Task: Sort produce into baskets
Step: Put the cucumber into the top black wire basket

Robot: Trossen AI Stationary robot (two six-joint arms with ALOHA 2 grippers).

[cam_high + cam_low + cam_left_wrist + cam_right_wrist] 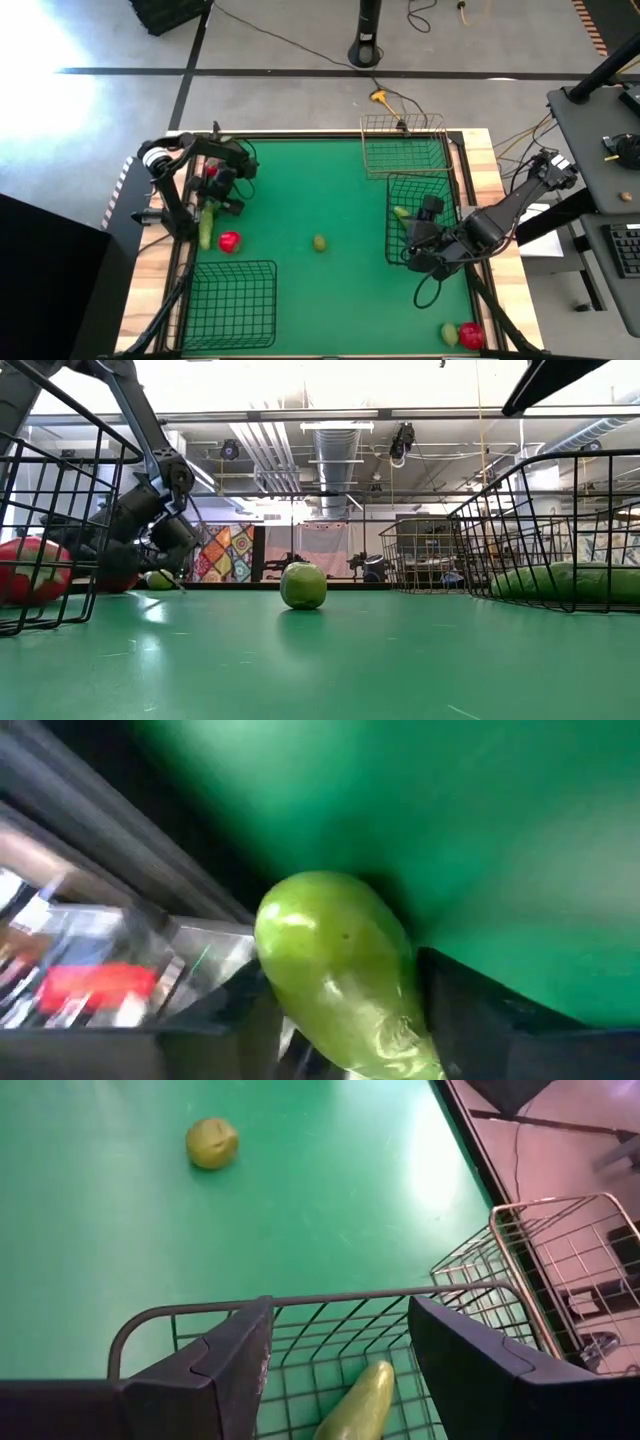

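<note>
green desk (320, 290), two arms at work.

left pincer (212, 195) low at the desk's left edge, down on a long green cucumber piece (206, 228). the left wrist view has the cucumber's rounded end filling the space between the dark fingers (480, 1010); looks like contact on one side, but i cannot tell whether the pincer has actually clamped it or only straddles it. a red piece (229, 241) lies just beside the cucumber on the desk. another red piece (211, 171) shows by the left arm near the edge.

right pincer (425, 255) hangs over the near rim of the right-hand black basket (452, 185), fingers spread apart, nothing between them. the right wrist view looks down into that basket: one cucumber-like piece (358, 1402) already lying inside.

tan wire basket (403, 145) at the far right corner: no produce seen in it from above. second black basket (232, 300) at the near left: the high view shows nothing inside it.

loose on the desk: one small round light-green piece (319, 242) mid-desk, well apart from every basket; a light-green piece (449, 332) and a red one (471, 335) touching or nearly so at the near right corner.

judgement: early in the sort. one piece binned for certain, two baskets apparently unused. left to do: the cucumber under the left pincer, the reds, the round greens.
</note>
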